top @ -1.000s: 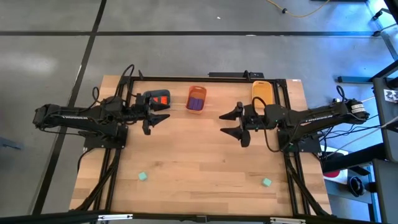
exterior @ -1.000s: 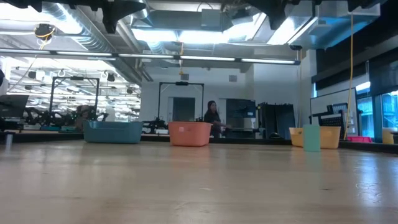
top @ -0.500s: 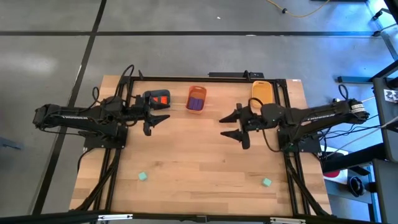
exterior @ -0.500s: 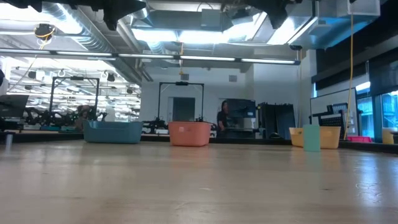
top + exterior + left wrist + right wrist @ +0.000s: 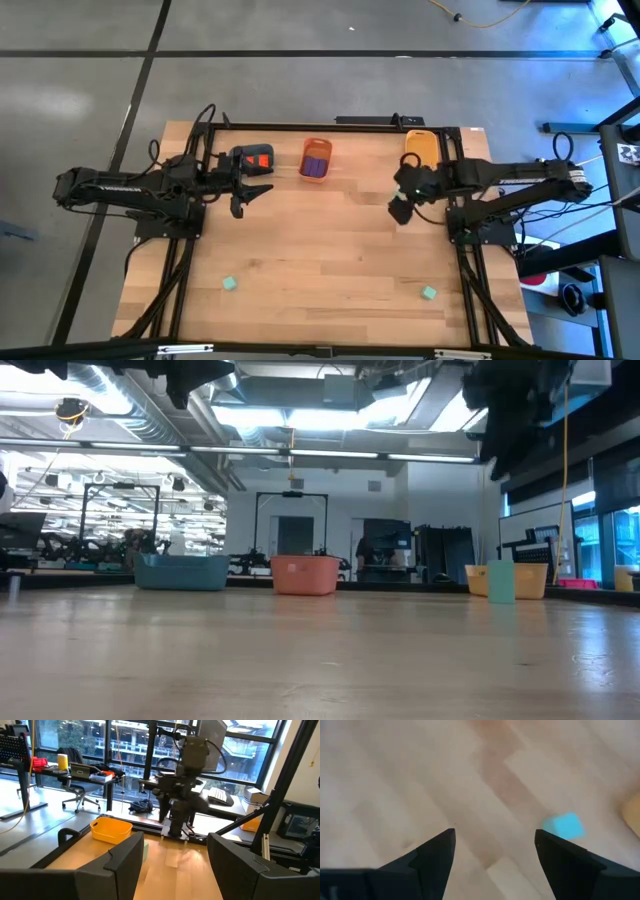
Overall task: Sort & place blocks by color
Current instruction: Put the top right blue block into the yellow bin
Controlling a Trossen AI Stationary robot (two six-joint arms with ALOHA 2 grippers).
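Your right gripper [image 5: 495, 865], fingers spread and empty, hangs over the wooden bench [image 5: 320, 250]. A small mint-green cube [image 5: 563, 826] lies just beyond its fingers, off to one side. Your left gripper [image 5: 250, 191] waits open and empty near the blue-grey tray [image 5: 240, 156].

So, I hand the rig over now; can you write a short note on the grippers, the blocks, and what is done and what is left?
Left gripper: open, empty, waiting beside the blue-grey tray.
Right gripper: open, empty, pointing down at the table near the yellow tray.
Done: orange-red bricks are in the blue-grey tray, purple bricks in the orange tray.
Left: the mint-green cubes. One lies at the near left of the table, one at the near right, and a third cube lies just ahead of the right gripper. No cube shows in the yellow tray.
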